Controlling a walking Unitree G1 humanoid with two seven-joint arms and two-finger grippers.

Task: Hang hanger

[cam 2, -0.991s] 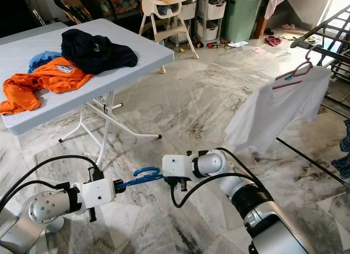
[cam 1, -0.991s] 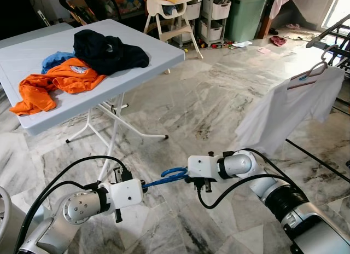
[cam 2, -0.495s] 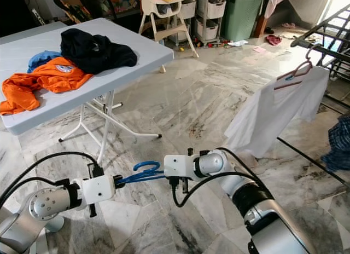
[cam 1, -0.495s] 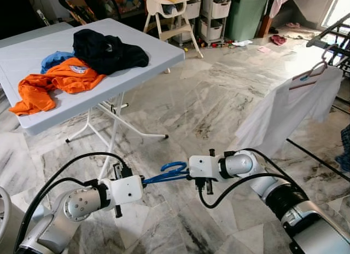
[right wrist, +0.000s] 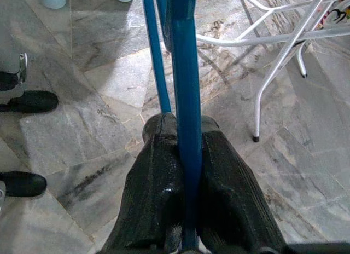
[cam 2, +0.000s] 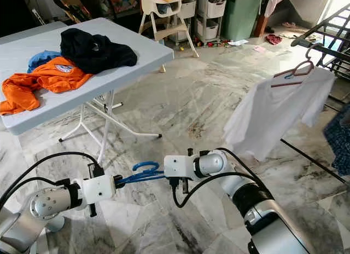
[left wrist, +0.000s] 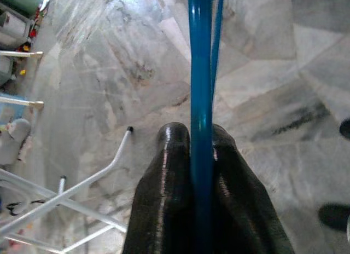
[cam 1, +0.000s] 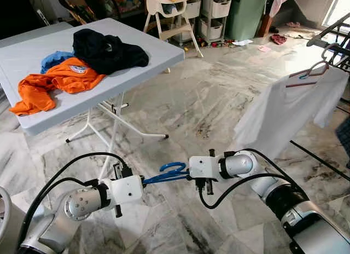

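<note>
Both claws, left claw and right claw, clenched on blue hanger; uneven pulling could twist it loose.

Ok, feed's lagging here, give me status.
Left gripper and right gripper both shut on blue hanger, held low over floor. Drying rack far right; white shirt between.

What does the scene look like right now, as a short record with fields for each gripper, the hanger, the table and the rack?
left gripper: fingers shut on blue hanger
right gripper: fingers shut on the same hanger
hanger: held low between both arms, above marble floor
table: orange, blue and dark clothes piled on it
rack: white shirt hanging on a hanger, at robot's right
</note>
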